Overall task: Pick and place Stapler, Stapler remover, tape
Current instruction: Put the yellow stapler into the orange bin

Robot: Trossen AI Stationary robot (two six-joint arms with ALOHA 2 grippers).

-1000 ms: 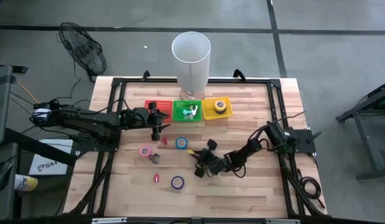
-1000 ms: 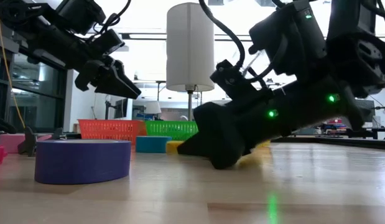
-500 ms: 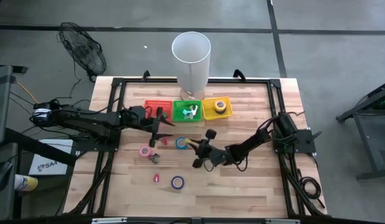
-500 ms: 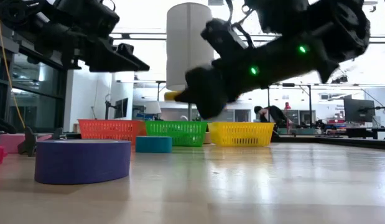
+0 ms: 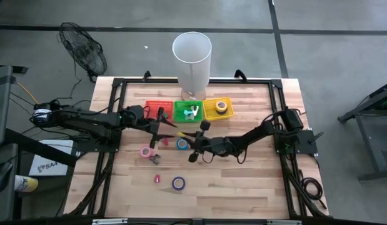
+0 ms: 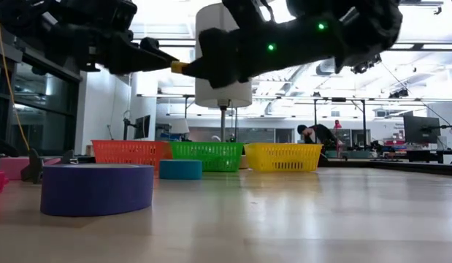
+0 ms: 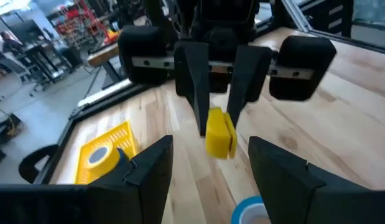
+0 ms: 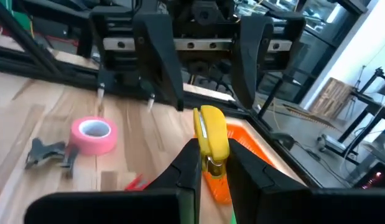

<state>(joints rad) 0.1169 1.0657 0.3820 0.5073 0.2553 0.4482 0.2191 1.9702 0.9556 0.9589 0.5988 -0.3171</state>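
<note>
A yellow stapler (image 8: pixel 211 140) hangs above the table's middle, with my right gripper (image 5: pixel 194 142) shut on it. My left gripper (image 5: pixel 167 127) stands open just left of it, facing it, and does not touch it. Pink tape (image 5: pixel 145 151), blue tape (image 5: pixel 182 144) and purple tape (image 5: pixel 178 183) lie flat on the wood. A dark stapler remover (image 8: pixel 52 152) lies beside the pink tape. Another tape roll (image 5: pixel 221 106) sits in the yellow basket (image 5: pixel 209 112). My right gripper pinches the stapler's rear part (image 8: pixel 209 163) between its two fingers (image 8: pixel 187 167). The fingers come in about level from the table's right and lie along the stapler. Its front end (image 8: pixel 208 118) sticks out past the fingertips toward my left gripper. The stapler is lifted clear of the table.
A red basket (image 5: pixel 159 109), a green basket (image 5: pixel 180 115) holding a pale item, and the yellow basket stand in a row at the far middle. A tall white cylinder (image 5: pixel 192 56) rises behind them. A small red piece (image 5: pixel 157 179) lies near the purple tape.
My right gripper has risen from the table with the stapler and gone toward the far left, up to my left gripper, rolling as it went. The stapler is now lifted clear. My left gripper has tipped up from pointing downward to about level.
</note>
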